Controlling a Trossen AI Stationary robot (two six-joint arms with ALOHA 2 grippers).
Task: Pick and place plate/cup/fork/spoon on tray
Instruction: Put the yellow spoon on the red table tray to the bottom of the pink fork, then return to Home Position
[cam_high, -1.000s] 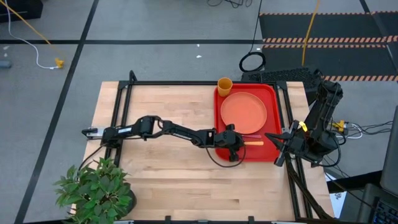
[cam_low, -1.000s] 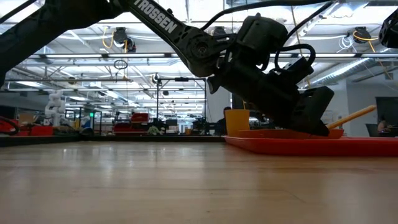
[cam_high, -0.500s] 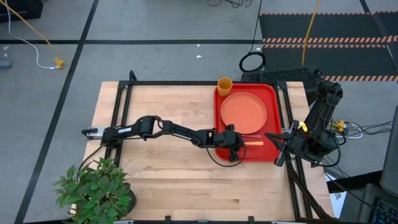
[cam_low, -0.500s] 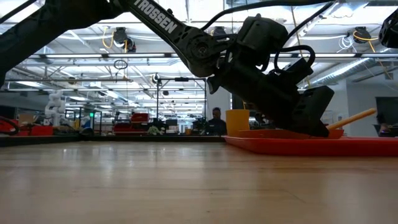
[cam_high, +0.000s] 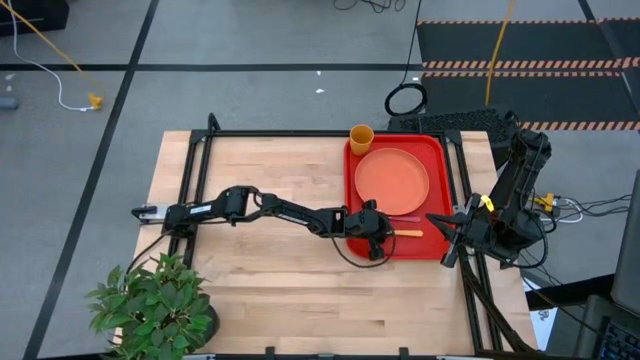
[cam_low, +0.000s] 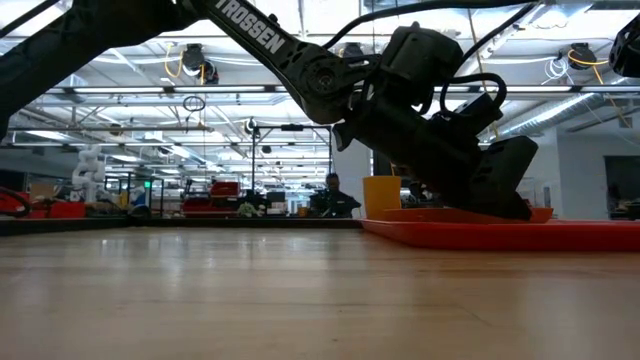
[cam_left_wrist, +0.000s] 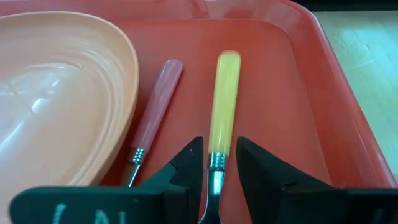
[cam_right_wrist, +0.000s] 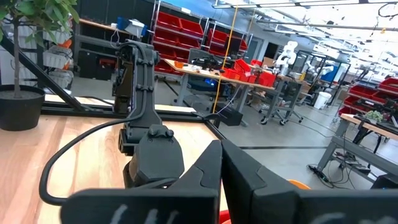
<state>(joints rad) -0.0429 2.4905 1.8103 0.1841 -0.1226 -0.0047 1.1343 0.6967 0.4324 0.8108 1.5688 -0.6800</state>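
Spoon (cam_left_wrist: 221, 109) is seen lying flat on the floor of the tray (cam_high: 434, 182), its orange handle pointing away from the left gripper (cam_left_wrist: 214, 163). The neck of the spoon is bracketed by the gripper's two fingers, which stand slightly apart on either side; firm contact cannot be confirmed. The fork (cam_left_wrist: 154, 116) is laid just beside the spoon, between it and the plate (cam_high: 391, 179), with its handle close against the plate's rim. A strip of bare tray floor is left between the spoon and the raised tray rim on the far side. The cup (cam_high: 361, 137) is placed at the tray's far corner, touching or just beside the plate. In the high view the left arm is stretched across the table (cam_high: 250, 270) to the tray's near edge. The right gripper (cam_high: 447, 240) is parked off the tray's right rim, fingers closed together.
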